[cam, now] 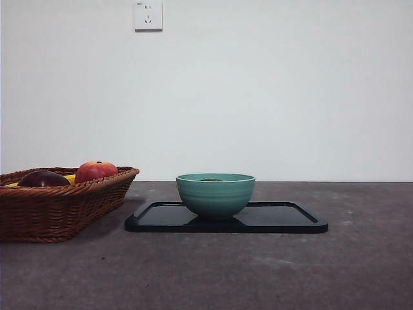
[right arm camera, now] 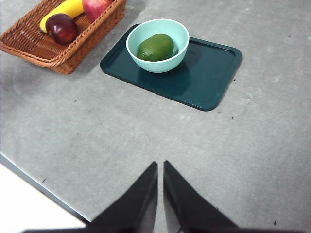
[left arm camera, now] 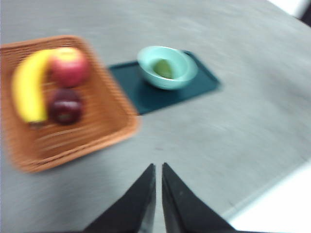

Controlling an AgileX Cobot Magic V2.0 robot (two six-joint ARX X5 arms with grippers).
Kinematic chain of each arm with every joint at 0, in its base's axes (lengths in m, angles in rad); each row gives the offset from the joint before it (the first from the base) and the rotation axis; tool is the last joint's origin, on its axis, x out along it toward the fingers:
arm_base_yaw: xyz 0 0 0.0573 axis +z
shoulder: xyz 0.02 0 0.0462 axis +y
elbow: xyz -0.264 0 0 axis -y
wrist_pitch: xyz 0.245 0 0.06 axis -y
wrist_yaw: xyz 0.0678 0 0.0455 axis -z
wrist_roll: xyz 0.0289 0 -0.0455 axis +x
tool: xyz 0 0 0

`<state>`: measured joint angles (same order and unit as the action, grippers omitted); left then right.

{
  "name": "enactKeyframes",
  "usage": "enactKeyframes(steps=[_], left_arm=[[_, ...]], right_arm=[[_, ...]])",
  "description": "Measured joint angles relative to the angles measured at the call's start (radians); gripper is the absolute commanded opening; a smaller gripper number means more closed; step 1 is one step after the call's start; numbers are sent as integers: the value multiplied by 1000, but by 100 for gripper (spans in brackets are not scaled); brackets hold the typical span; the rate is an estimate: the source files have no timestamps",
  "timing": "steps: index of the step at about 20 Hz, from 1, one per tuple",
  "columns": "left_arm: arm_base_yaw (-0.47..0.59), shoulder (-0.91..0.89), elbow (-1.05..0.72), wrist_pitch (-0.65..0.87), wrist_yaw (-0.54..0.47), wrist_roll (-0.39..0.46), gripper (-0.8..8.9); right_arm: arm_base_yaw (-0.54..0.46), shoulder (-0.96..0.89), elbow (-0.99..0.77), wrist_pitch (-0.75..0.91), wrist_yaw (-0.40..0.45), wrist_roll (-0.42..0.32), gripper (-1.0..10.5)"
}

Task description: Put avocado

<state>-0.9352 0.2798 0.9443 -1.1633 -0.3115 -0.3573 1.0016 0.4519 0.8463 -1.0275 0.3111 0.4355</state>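
**Already in bowl: avocado down, both arms clear**

Now seated: avocado [right arm camera: 155, 47] in teal bowl [right arm camera: 158, 44], bowl toward the basket-side end of dark tray [right arm camera: 209, 73]. From the front, only a dark sliver of fruit above the rim. Basket [right arm camera: 46, 48] beside tray, holding banana [right arm camera: 63, 9], apple [right arm camera: 97, 7], maroon fruit [right arm camera: 60, 28]; untouched by either arm.

Left gripper [left arm camera: 158, 167]: jaws pinched together, nothing between, high over bare table. View blurred, probably arm in motion. Right gripper [right arm camera: 160, 165]: same, closed and empty, well back from tray.

Judged: placement done, step in hand is retreat. To do well: keep both arms high and away from the bowl rim, no nudge to the tray, settle at rest.

Long axis lying roughly level, running across the bowl, tilted a little against the wall. Stem end not discernible.
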Motion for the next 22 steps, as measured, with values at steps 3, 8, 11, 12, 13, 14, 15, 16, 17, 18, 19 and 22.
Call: enactKeyframes(steps=[3,8,11,12,13,14,15,16,17,18,19,22], left_arm=[[195,1,0,0,0,0,19],[558,0,-119,211,-20,169,19],[682,0,-263,453,117,271,19],[712,0,-315,535,177,290,19],[744,0,-374,620,247,300,19],[777,0,-431,690,315,308,19],[816,-6,-496,760,384,312,19],[846,-10,-544,811,424,313,19],[874,-14,-595,872,446,312,19],[894,-23,-634,917,447,312,19],[915,-36,-679,958,447,312,19],[940,-95,-785,1014,409,312,19]], right_arm=[[0,0,0,0,0,0,14],[0,0,0,0,0,0,14],[0,0,0,0,0,0,14],[0,0,0,0,0,0,14],[0,0,0,0,0,0,13],[0,0,0,0,0,0,14],[0,0,0,0,0,0,14],[0,0,0,0,0,0,14],[0,0,0,0,0,0,14],[0,0,0,0,0,0,14],[0,0,0,0,0,0,13],[0,0,0,0,0,0,14]])
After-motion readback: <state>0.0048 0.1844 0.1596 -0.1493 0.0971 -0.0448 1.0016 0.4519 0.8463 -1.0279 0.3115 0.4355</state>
